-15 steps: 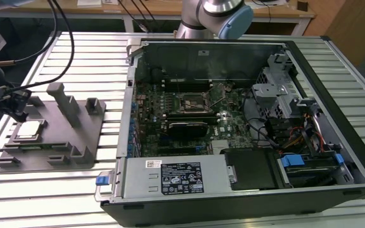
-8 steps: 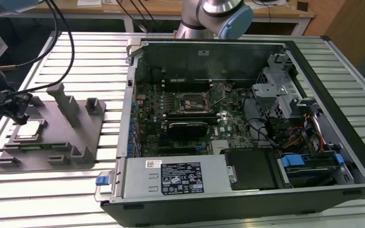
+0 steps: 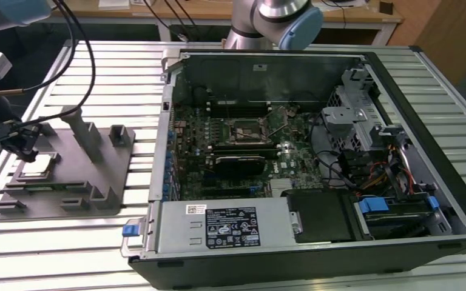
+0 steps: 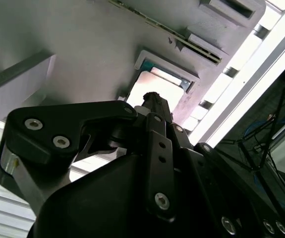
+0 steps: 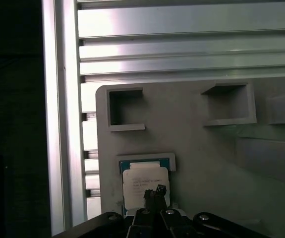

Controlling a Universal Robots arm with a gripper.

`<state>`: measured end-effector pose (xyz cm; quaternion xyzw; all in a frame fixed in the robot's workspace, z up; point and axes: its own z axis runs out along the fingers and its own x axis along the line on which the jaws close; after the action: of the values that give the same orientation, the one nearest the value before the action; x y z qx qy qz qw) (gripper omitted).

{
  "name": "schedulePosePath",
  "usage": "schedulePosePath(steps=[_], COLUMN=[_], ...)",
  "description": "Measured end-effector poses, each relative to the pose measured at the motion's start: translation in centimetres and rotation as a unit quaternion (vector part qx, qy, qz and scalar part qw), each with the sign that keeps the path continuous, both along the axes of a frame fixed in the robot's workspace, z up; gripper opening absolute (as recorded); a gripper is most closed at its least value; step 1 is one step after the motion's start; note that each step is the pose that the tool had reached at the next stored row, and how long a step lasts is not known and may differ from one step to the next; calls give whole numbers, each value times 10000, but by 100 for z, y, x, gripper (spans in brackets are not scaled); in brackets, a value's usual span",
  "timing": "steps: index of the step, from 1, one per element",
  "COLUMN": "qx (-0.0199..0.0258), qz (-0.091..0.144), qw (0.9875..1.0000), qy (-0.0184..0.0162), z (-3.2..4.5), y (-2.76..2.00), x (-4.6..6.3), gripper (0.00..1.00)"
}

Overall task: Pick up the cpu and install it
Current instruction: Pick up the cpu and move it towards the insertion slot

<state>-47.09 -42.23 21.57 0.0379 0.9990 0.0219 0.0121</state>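
In both wrist views the dark end effector (image 5: pixel 154 192) (image 4: pixel 152 97) sits closest to the lens, its narrow tip pointing down at the cpu (image 5: pixel 141 177) (image 4: pixel 163 79). It is together, but I cannot tell whether the tip touches the chip. The cpu lies flat, silvery top up, in a shallow square pocket of the grey holder plate (image 5: pixel 206 163) (image 4: pixel 83 39). A thin greenish rim shows along one edge.

In the exterior view the end effector (image 3: pixel 24 151) hangs over that same cpu (image 3: pixel 39 165) at the view's left. The holder plate (image 3: pixel 95 182) rests on the slatted aluminium tabletop (image 3: pixel 55 242), with upright posts rising from it.

Toward the exterior view's right, beside the plate, lies an open computer case (image 3: pixel 460 200), its power supply (image 3: pixel 216 224) along the near edge. Deeper inside, the motherboard socket (image 3: pixel 245 128) stands with its metal frame. Beyond the case, the robot arm (image 3: pixel 278 15) rises from the tabletop's far side.
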Motion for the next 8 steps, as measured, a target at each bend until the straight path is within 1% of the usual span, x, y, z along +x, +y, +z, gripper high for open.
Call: schedulePosePath(steps=[4,8], qx=[0,0], qz=[0,0], qw=[10000,10000], qy=[0,0], z=[-43,-61], y=[2,4], x=[-11,-19], gripper=[11,11])
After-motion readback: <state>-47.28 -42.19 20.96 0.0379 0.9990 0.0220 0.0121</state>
